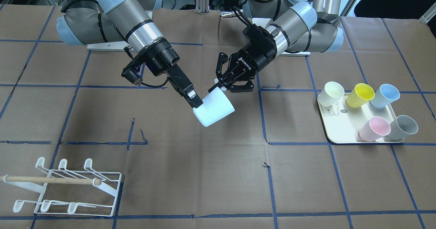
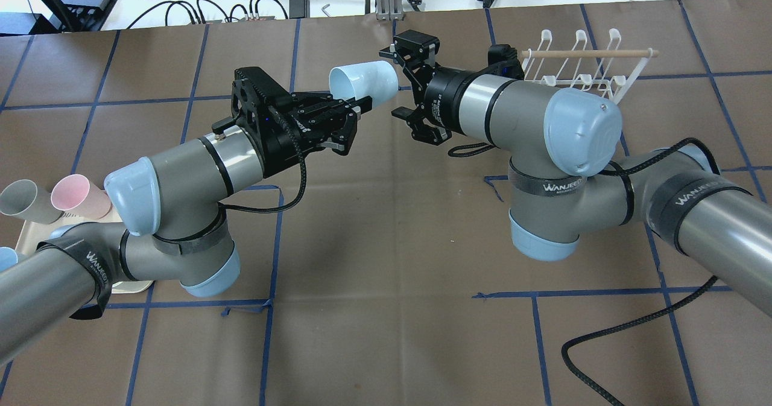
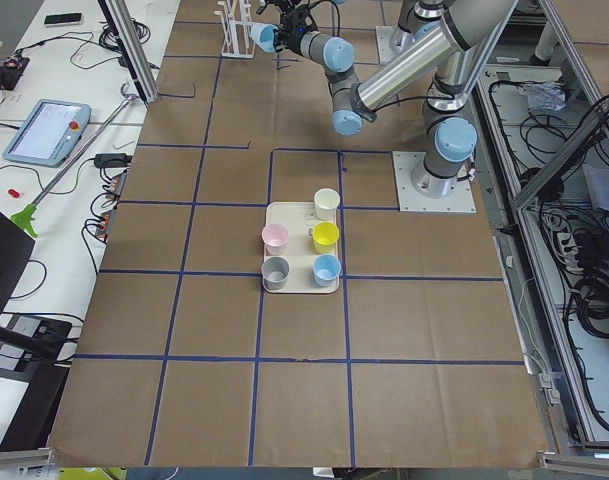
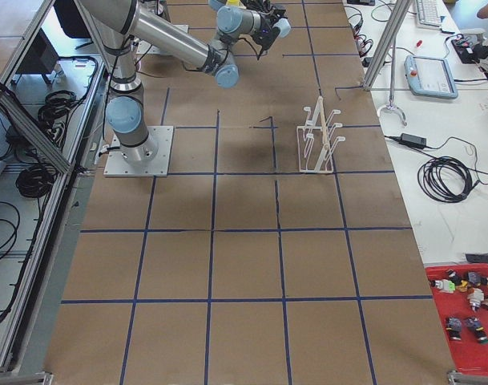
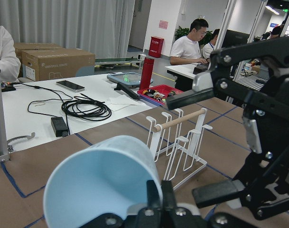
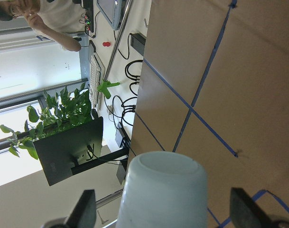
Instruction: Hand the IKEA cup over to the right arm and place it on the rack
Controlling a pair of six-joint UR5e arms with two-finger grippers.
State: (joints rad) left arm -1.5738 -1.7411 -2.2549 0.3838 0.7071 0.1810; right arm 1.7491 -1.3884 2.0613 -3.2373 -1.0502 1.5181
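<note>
Aloft over mid-table, tilted nearly level: pale blue IKEA cup [image 1: 214,111], mouth rim pinched in the closed left gripper [image 1: 220,86]. Side facing the right gripper [image 2: 397,83], 2 fingers [image 6: 87,209] spread wide either side, gripping nothing.

Brown papered table [image 1: 218,174] with blue tape grid [image 1: 262,120], white side bench [image 5: 21,118], grey curtains [image 5: 63,21], leafy plant [image 6: 63,109]
</note>
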